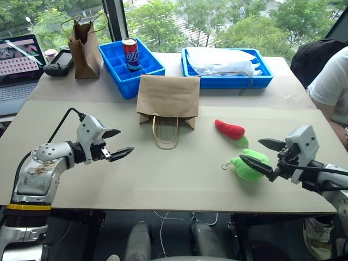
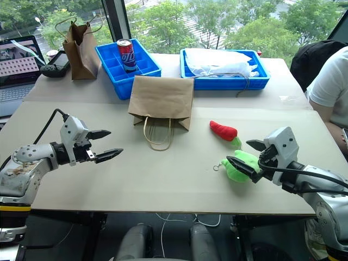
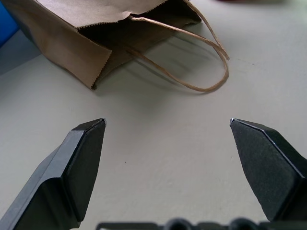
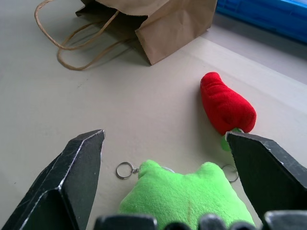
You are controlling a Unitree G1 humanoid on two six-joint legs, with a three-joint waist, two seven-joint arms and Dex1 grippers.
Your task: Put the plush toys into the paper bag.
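On a pale table (image 1: pixel 179 179) by a window, a wide brown paper bag (image 1: pixel 168 97) lies flat with its open mouth and looped cord handles (image 1: pixel 165 134) facing the robot. To the bag's right, on the bare tabletop, rest the two plush toys: a red chili-shaped toy (image 1: pixel 229 129) with a green tip, and nearer the table's front edge a bright green plush blob (image 1: pixel 249 166) with a metal keyring (image 1: pixel 223 167) trailing toward the bag. The two toys lie near each other; neither touches the bag.

The right gripper (image 1: pixel 259 153) hovers at the green blob, its black fingers (image 4: pixel 72 177) spread wide and grasping nothing; in the right wrist view the blob sits between the parted fingers, the chili just beyond it. The left gripper (image 1: pixel 116 143) hangs above the table well to the left of the bag's handles, its fingers (image 3: pixel 79 163) likewise spread apart and empty, pointing toward the bag's mouth.

Behind the bag, a blue compartment tray (image 1: pixel 130 65) holds an upright red and blue drink can (image 1: pixel 131 54); a second blue tray (image 1: pixel 225 70) beside it carries crumpled clear plastic. A narrower, taller brown paper bag (image 1: pixel 84 49) stands at the table's far left, next to a dark handheld controller (image 1: pixel 58 61) and an open laptop (image 1: pixel 19 65). A person in a white sleeve (image 1: pixel 331 87) sits at the table's right edge.
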